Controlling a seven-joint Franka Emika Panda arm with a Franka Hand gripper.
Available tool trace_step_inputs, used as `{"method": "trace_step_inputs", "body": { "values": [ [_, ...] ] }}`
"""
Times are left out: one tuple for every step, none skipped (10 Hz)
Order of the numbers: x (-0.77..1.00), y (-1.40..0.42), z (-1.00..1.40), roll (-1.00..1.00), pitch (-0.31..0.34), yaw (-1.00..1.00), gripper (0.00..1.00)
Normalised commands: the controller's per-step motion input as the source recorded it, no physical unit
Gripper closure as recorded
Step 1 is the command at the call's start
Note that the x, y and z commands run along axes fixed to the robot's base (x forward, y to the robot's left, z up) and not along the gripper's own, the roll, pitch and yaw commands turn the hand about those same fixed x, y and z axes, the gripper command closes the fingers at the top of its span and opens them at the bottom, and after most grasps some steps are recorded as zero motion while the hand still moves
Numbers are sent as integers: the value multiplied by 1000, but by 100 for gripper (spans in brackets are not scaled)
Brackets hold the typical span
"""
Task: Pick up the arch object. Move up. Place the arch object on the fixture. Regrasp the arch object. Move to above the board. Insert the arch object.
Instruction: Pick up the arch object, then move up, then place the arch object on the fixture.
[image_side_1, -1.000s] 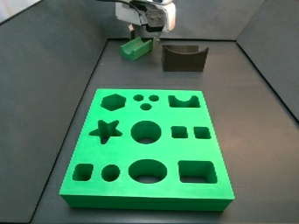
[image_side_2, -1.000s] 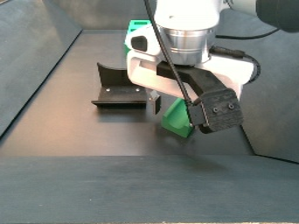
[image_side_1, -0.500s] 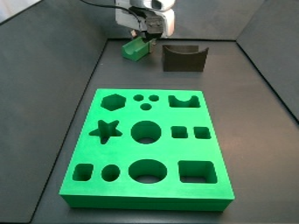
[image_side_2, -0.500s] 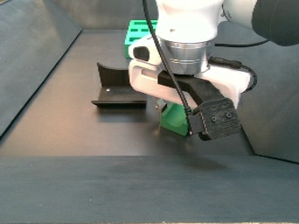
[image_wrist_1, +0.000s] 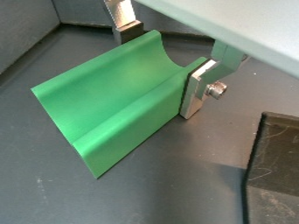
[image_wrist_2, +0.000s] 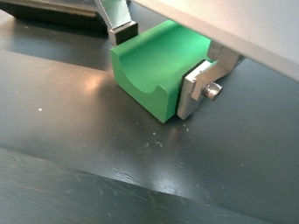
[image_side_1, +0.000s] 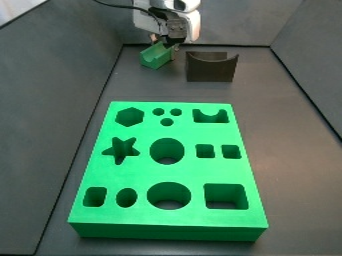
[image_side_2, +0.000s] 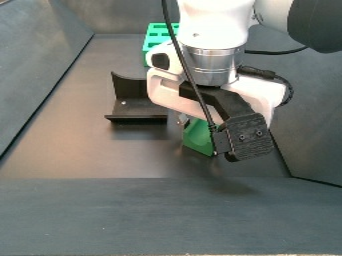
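My gripper (image_side_1: 162, 41) stands at the far left end of the floor, shut on the arch object (image_side_1: 156, 56), a small muted-green block with a curved notch. Both wrist views show the silver fingers (image_wrist_1: 201, 87) (image_wrist_2: 198, 88) pressed against opposite sides of the arch object (image_wrist_1: 111, 101) (image_wrist_2: 155, 68). It sits at or just above the floor; I cannot tell whether it touches. The dark fixture (image_side_1: 210, 66) stands just beside it, apart from it. The bright green board (image_side_1: 167, 165) lies nearer the front. In a side view the gripper (image_side_2: 201, 128) hides most of the arch object (image_side_2: 201, 140).
Grey walls close in the dark floor (image_side_1: 294, 130) at the back and sides. The fixture (image_side_2: 134, 100) and an end of the board (image_side_2: 156, 40) show behind the arm. A dark edge of the fixture (image_wrist_2: 52, 10) shows in a wrist view.
The gripper and the arch object have shifted very slightly, the gripper downward, since a second ago. Nothing has visibly moved in the last half second.
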Motion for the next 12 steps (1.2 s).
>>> {"method": "trace_step_inputs", "body": {
  "values": [
    [0,0,0,0,0,0,100],
    [0,0,0,0,0,0,100],
    [0,0,0,0,0,0,100],
    [0,0,0,0,0,0,100],
    [0,0,0,0,0,0,100],
    [0,0,833,0,0,0,100],
    [13,-30,794,-4,7,-15,100],
    [-2,-21,683,8,26,-21,100],
    [-5,-9,548,24,43,-27,100],
    [-8,-6,402,39,54,-30,100],
    [-15,-4,202,59,65,-28,100],
    [0,0,1000,0,0,0,100]
  ]
}}
